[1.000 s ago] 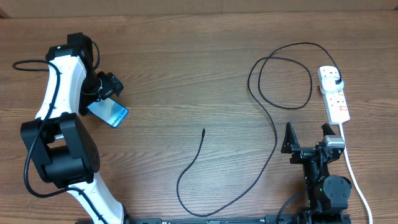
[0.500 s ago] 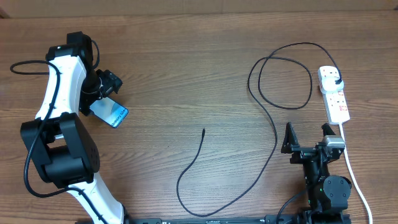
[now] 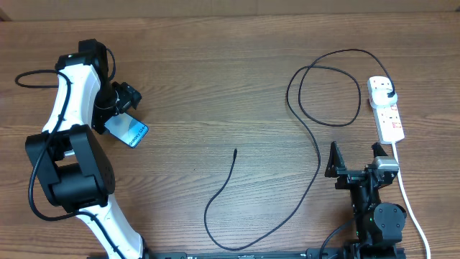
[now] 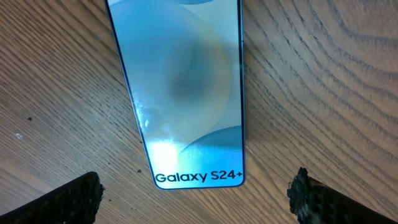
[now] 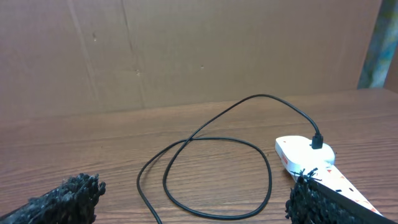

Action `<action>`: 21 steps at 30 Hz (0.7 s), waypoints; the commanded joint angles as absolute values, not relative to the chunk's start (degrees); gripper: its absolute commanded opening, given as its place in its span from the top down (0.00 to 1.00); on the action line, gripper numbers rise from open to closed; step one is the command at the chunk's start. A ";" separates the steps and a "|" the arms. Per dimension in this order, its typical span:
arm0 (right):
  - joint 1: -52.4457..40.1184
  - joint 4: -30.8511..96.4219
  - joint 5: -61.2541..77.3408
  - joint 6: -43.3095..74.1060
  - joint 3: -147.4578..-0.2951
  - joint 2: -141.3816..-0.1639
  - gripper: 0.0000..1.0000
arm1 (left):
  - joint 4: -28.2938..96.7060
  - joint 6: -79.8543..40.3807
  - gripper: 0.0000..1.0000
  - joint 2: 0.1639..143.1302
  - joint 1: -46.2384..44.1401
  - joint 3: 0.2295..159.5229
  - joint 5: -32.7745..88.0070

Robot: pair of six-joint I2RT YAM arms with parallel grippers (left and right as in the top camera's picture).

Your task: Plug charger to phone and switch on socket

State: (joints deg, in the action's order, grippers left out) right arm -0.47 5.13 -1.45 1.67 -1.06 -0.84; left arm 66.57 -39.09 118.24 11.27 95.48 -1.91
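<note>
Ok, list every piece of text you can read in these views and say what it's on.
"Galaxy S24+": on the screen of the phone, near the end farthest from the left wrist camera.
On the power strip, any print is too small to read in either view.
No other text shows.

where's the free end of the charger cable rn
In the overhead view the charger tip lies loose near the centre, well to the right of the phone and to the left of the right gripper, touching neither.
</note>
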 commanded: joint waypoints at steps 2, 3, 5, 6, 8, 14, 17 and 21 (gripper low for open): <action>-0.80 4.78 -1.23 1.45 -0.45 -0.16 0.00 | 66.50 -40.34 0.01 121.58 12.64 94.98 -1.87; -0.80 4.78 -1.23 1.45 -0.45 -0.16 0.00 | 66.48 -40.34 0.01 122.04 12.78 94.98 -1.87; -0.80 4.78 -1.23 1.45 -0.45 -0.16 0.00 | 66.17 -40.34 0.00 122.93 12.97 94.98 -1.87; -0.80 4.78 -1.23 1.45 -0.45 -0.16 0.00 | 65.93 -40.34 0.00 123.26 13.04 94.98 -1.78; -0.80 4.78 -1.23 1.45 -0.45 -0.16 0.00 | 65.54 -40.36 0.01 123.79 13.21 94.98 -1.56; -0.80 4.78 -1.23 1.45 -0.45 -0.16 0.00 | 65.01 -40.80 0.00 124.33 13.21 94.98 -1.34; -0.80 4.78 -1.23 1.45 -0.45 -0.16 0.00 | 64.16 -40.77 0.00 124.40 13.21 94.98 -0.71; -0.80 4.78 -1.23 1.45 -0.45 -0.16 0.00 | 63.09 -41.36 0.00 124.40 13.21 94.98 -0.10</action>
